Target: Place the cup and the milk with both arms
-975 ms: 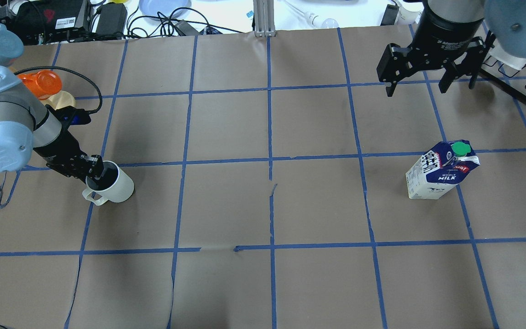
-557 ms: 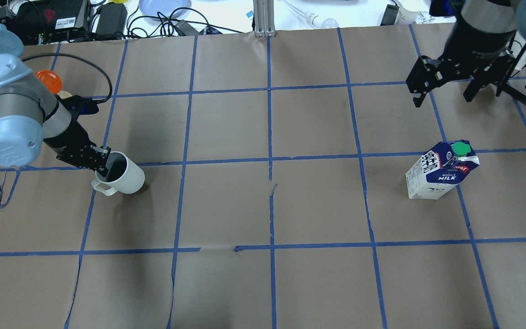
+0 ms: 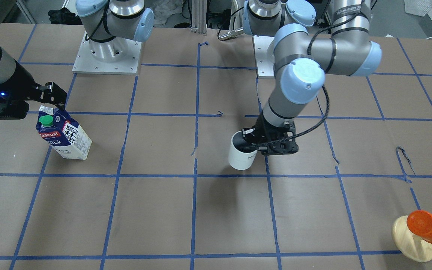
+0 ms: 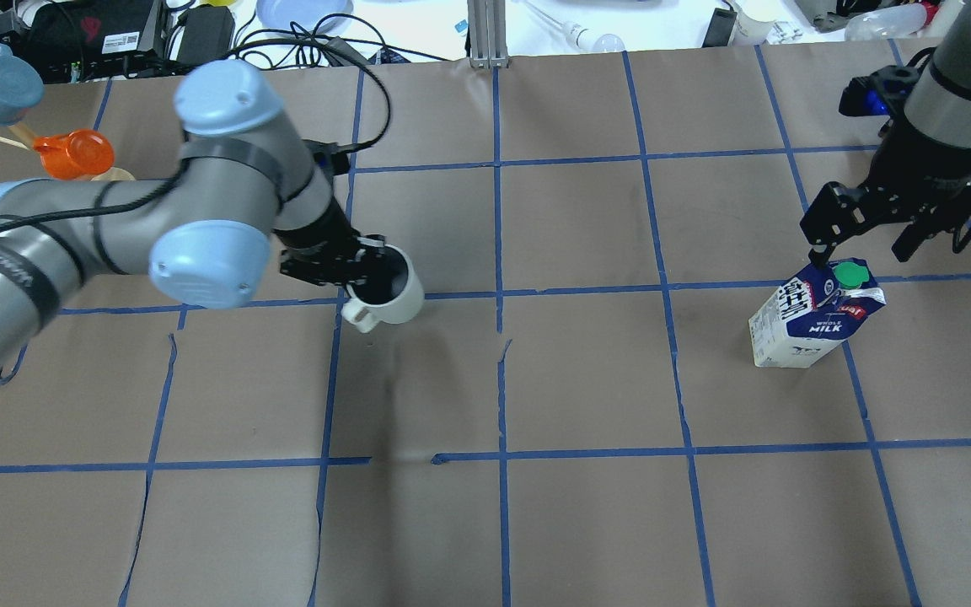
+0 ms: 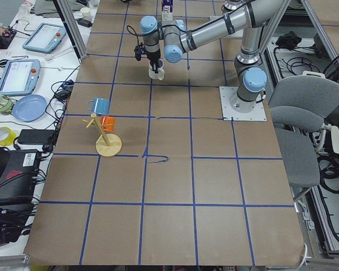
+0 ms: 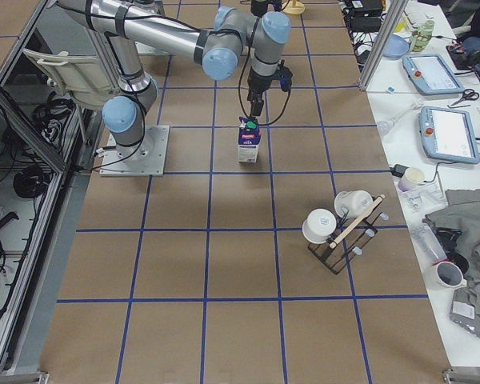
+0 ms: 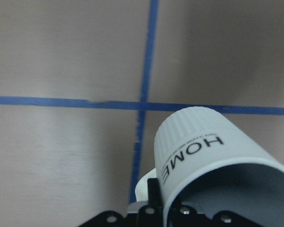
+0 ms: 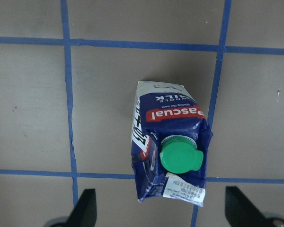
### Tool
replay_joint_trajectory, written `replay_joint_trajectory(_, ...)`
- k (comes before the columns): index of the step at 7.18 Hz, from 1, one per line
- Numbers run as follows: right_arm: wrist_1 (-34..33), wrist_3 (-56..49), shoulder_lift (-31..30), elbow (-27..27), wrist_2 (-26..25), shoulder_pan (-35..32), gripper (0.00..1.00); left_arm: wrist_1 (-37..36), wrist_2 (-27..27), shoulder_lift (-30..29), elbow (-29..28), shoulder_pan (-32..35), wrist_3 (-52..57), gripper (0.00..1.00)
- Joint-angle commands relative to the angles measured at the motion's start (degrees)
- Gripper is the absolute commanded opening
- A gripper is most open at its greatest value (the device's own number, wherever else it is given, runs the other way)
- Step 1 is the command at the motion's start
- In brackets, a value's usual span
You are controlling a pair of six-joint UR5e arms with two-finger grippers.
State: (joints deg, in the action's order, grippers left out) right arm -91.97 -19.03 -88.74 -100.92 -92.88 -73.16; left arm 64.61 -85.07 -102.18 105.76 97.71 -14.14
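Cup [image 4: 384, 291] looks lifted, just 9 o'clock of worktop [image 4: 587, 379] centre, left tool [image 4: 359, 274] clamped on its rim. Milk [image 4: 814, 316] upright at 3 o'clock, right tool [image 4: 859, 251] wide above the cap. Descend straight, grip below the gable.
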Motion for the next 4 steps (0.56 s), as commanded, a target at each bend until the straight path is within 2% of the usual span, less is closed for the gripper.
replay_joint_trajectory(1,-4.3,-0.3,0.0,-5.0,0.0,1.4,0.88,-4.7,0.2,-1.7,0.0,9.8,-12.0,0.00)
replay_joint_trajectory(2,-7.4,0.0,0.1,-7.2,0.1,1.5,0.83,-5.7,-0.4,-2.4,0.2,12.7,-14.8,0.00)
replay_joint_trajectory(3,-8.7,0.0,0.1,-8.5,0.0,1.6,0.72,-5.9,-0.2,-2.8,1.6,14.0,-15.3,0.00)
replay_joint_trajectory(4,-8.8,0.0,0.1,-8.5,0.0,1.6,0.57,-7.3,-0.1,-2.8,3.6,14.1,-14.2,0.00)
